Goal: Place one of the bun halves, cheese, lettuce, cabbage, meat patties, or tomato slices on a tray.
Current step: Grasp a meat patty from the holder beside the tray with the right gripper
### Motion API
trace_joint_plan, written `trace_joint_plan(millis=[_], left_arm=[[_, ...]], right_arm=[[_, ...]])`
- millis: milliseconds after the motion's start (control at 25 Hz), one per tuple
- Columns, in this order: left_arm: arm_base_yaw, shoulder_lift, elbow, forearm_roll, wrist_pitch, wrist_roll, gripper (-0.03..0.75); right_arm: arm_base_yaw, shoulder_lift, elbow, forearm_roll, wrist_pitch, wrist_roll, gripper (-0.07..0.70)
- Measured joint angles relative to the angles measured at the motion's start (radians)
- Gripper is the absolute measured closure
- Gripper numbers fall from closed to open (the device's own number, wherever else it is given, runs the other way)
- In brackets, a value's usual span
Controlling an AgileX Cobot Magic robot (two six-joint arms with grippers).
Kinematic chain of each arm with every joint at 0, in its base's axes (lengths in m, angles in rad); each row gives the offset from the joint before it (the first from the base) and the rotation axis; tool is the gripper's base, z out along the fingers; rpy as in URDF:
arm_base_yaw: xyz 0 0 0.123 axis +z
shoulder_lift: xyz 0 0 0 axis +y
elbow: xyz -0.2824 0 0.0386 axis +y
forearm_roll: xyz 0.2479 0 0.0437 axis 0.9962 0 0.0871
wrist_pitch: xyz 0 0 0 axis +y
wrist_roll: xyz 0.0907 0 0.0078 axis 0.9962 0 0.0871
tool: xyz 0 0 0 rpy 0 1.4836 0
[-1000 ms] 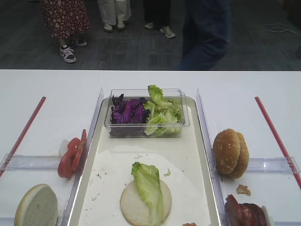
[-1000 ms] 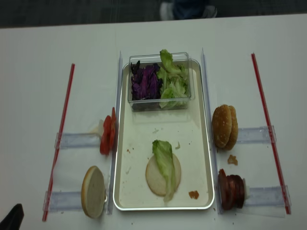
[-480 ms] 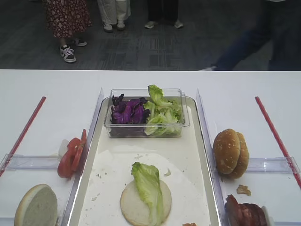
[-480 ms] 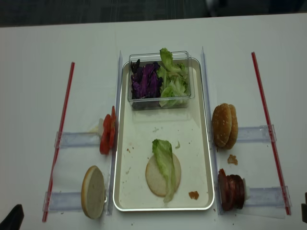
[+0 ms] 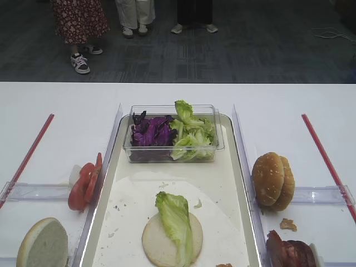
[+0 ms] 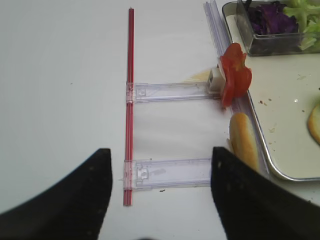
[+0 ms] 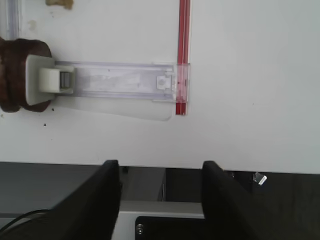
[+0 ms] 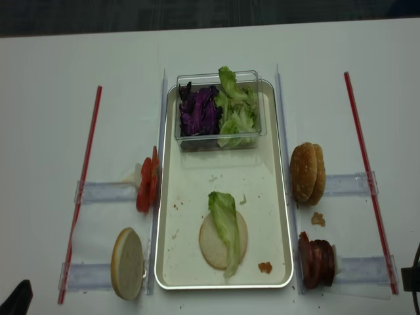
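On the tray lies one bun half, cut face up, with a lettuce leaf across it. More lettuce and the cabbage fill a clear tub at the tray's far end. Tomato slices and a bun half stand left of the tray. To its right stand bun halves and meat patties. Cheese is out of view. My left gripper hangs open and empty near the front left holder. My right gripper is open and empty at the table's front edge, right of the patties.
Narrow clear holders carry the food beside the tray. Red sticks lie along both outer sides. Crumbs dot the tray liner. People stand beyond the table's far edge.
A dark part of the right arm has come into the lower right corner of the overhead view. A person walked off in the background. The food has not moved.
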State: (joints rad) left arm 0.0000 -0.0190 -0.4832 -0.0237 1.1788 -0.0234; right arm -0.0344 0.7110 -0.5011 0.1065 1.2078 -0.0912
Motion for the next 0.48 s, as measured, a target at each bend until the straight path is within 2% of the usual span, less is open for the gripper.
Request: trace_joint_plan(millis=[120, 480], left_arm=[[0.000, 0.000, 0.000, 0.000, 0.000, 0.000, 0.303], [0.000, 0.000, 0.000, 0.000, 0.000, 0.000, 0.303]], right_arm=[[0.000, 0.056, -0.006, 0.000, -0.004, -0.012, 0.238], [0.000, 0.224, -0.134, -0.002, -0.002, -0.030, 0.238]])
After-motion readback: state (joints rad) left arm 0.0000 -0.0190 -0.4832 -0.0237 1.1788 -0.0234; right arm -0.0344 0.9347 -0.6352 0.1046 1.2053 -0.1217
